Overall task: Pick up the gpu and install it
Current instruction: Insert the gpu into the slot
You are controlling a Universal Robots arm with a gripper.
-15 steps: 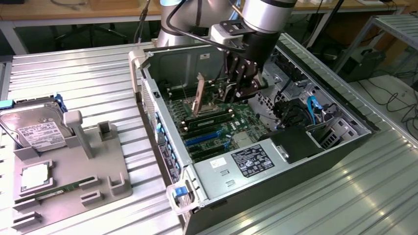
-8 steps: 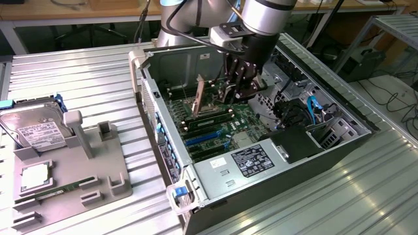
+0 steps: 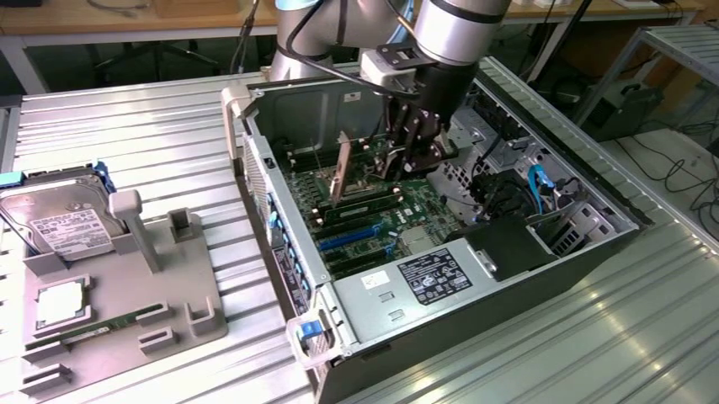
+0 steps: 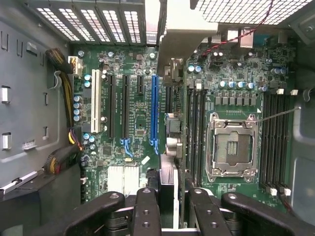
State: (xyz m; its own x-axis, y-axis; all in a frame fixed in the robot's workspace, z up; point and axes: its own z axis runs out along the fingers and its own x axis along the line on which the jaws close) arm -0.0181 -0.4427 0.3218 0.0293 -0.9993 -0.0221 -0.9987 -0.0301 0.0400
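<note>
Presently, by view:

- Exterior view: gripper [image 3: 412, 150] low inside the open computer case [image 3: 584, 231], over the green motherboard [image 3: 388, 220].
- Exterior view: gpu [image 3: 340, 168] appears as a thin upright card just beside the gripper on the exterior view's left; whether it touches the board cannot be told.
- Exterior view: hard drive [image 3: 62, 219] sits on the grey fixture tray [image 3: 124, 290] on the ribbed table [image 3: 561, 353].
- Wrist view: gripper [image 4: 173, 196] with jaws set narrow, clamped on the gpu [image 4: 167, 182], seen edge-on between the black fingers [image 4: 146, 211].
- Wrist view: silver bracket [image 4: 184, 32] stands at the card's far end, near the case's rear vents [image 4: 93, 22].
- Wrist view: card edge runs between the blue expansion slot [image 4: 154, 110] and the memory slots [image 4: 194, 132].
- Judgement: good seating likely needs the card kept upright and parallel to the slot, its bracket clear of the rear wall.
</note>
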